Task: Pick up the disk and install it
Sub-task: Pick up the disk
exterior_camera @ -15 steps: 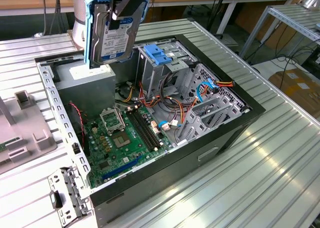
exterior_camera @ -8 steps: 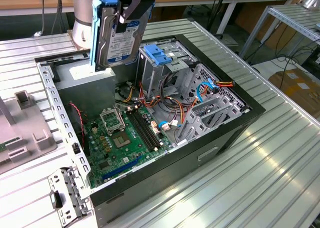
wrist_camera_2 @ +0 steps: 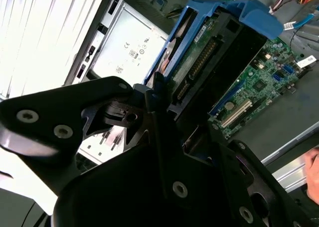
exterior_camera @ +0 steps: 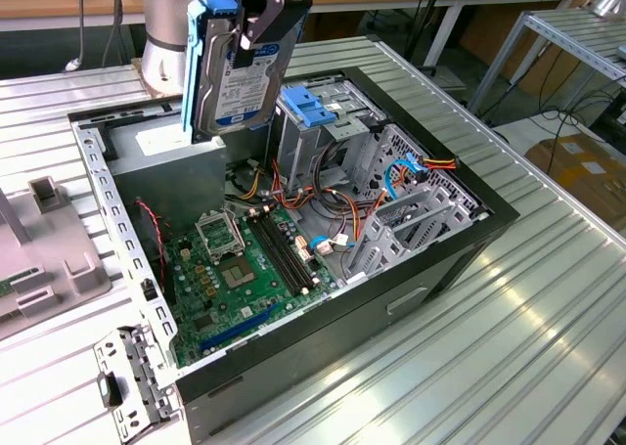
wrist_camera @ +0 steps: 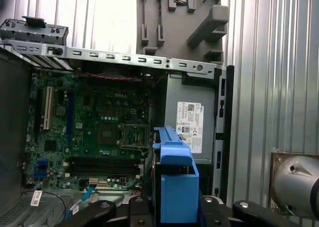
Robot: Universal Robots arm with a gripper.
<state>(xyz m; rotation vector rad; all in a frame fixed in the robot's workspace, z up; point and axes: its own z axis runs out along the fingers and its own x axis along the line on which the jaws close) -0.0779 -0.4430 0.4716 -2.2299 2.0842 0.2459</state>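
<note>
The disk is a silver drive with a white-and-blue label and blue side rails. It hangs on edge above the rear part of the open computer case, over the grey power-supply box. My gripper is shut on it from above, with black fingers on both flat faces. In both wrist views the disk sticks out from between the gripper's fingers, with the motherboard below it.
The drive cage with its light-blue latch stands just to the exterior view's right of the disk. Cables cross the case middle. A grey plastic part lies on the exterior view's left. A person's hand shows at the table edge.
</note>
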